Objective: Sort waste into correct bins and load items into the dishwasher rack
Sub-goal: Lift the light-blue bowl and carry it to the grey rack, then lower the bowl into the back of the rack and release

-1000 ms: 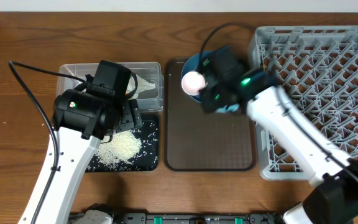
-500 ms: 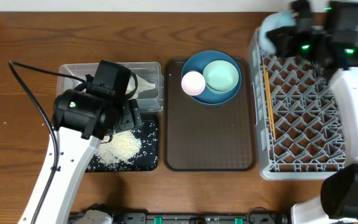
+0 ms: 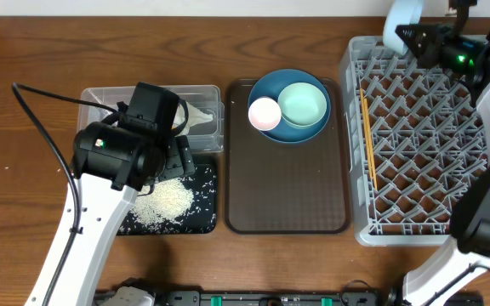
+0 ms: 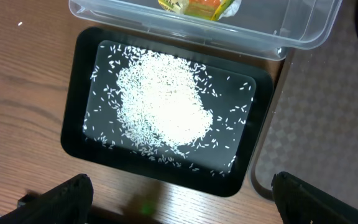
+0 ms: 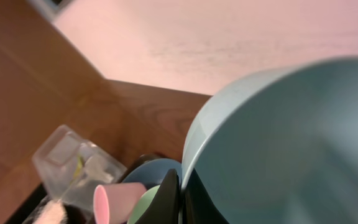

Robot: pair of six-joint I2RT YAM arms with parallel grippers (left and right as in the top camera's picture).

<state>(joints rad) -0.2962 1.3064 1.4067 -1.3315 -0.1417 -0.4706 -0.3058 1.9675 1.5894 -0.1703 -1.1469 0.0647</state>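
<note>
Overhead first. Right gripper [image 3: 422,36] is at the upper right of frame, clenched on the rim of the light blue bowl [image 3: 401,20]. The bowl is tipped on edge over the far corner of the grey dishwasher rack [image 3: 415,170], probably so it can slot upright between pegs. One chopstick [image 3: 366,136] lies along the rack's left side. Dark blue bowl [image 3: 262,87] sits on the brown serving tray [image 3: 287,187], with mint green bowl [image 3: 302,104] and pink cup [image 3: 264,113] inside it, not yet loaded. Left arm [image 3: 109,153] hangs over the bins at left. Tissue [image 3: 201,113] is in the clear tub [image 3: 100,95].

Left wrist. Left gripper [image 4: 182,196] is spread wide, holding nothing, above the black tray [image 4: 73,134]. Rice [image 4: 163,106] is heaped in the tray, and the snack wrapper [image 4: 197,6] lies in the tub beyond: waste looks sorted.

Right wrist. Dark fingers [image 5: 169,196] pinch the bowl's rim at bottom centre; the bowl fills the right half. I judge a rim grip leaves the body free for slotting.
</note>
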